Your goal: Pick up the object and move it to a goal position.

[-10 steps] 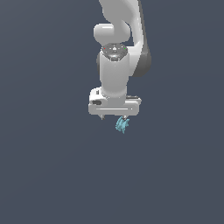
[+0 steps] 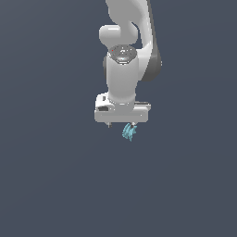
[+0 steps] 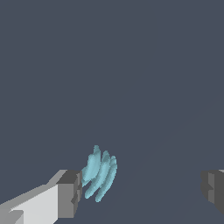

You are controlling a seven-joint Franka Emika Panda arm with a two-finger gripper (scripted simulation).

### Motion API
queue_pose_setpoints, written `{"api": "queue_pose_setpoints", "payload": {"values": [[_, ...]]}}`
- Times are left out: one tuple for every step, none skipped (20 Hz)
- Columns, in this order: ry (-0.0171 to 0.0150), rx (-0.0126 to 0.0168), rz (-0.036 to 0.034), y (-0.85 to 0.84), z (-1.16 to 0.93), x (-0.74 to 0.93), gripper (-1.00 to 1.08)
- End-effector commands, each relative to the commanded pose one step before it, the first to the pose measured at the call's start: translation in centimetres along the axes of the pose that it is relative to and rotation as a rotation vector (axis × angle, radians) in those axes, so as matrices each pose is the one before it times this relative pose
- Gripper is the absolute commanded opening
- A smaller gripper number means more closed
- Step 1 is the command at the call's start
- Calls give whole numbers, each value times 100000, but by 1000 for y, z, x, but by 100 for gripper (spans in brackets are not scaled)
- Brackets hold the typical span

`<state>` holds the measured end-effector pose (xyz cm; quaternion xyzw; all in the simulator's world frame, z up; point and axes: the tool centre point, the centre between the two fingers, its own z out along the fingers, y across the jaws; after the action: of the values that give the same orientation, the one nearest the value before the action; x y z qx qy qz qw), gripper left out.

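The pincer (image 2: 121, 125) points straight down with its jaws spread wide, and nothing is held between them. The object (image 2: 129, 132) does not sit in the middle of that gap. In the exterior view it shows just below the pincer's body, toward that view's right, close under one finger. The wrist view agrees: the teal lobes (image 3: 99, 173) lie right against one finger (image 3: 70, 194), touching it or nearly so, while the other finger (image 3: 213, 189) stands well apart across an empty stretch of dark surface (image 3: 131, 65). The lobes' long axis seems to run roughly along the finger's inner face, so the narrow way faces the gap. Whether the object rests on the surface cannot be told. A closing stroke would likely need the pincer shifted first toward the object's side to centre it.
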<state>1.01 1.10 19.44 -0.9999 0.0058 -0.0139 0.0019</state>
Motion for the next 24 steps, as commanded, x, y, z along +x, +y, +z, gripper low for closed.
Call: {"api": "queue_pose_setpoints", "payload": {"values": [[123, 80, -487, -63, -126, 150, 100], [3, -3, -69, 8, -14, 6, 100], [-12, -7, 68, 3, 16, -18, 100], [-22, -6, 194, -5, 43, -30, 100], [-23, 1, 288, -30, 64, -39, 100], [-27, 7, 399, -45, 87, -48, 100], [-32, 11, 506, -62, 110, -60, 100], [-38, 14, 622, -75, 134, -72, 100], [-45, 16, 737, -88, 159, -87, 100], [-54, 15, 857, -101, 185, -105, 100], [-63, 14, 981, -109, 210, -123, 100], [-71, 13, 1097, -120, 235, -141, 100], [-78, 12, 1213, -128, 258, -159, 100], [-84, 11, 1327, -138, 281, -177, 100], [-91, 8, 1445, -146, 304, -196, 100], [-98, 4, 1565, -151, 327, -216, 100], [-105, -1, 1685, -156, 350, -239, 100], [-111, -6, 1807, -159, 372, -261, 100], [-117, -13, 1928, -160, 394, -285, 100], [-122, -22, 2050, -160, 416, -309, 100], [-127, -31, 2173, -157, 436, -335, 100], [-130, -42, 2292, -152, 456, -360, 100], [-128, -52, 2333, -138, 459, -373, 100], [-123, -61, 2327, -123, 453, -379, 100]]}}
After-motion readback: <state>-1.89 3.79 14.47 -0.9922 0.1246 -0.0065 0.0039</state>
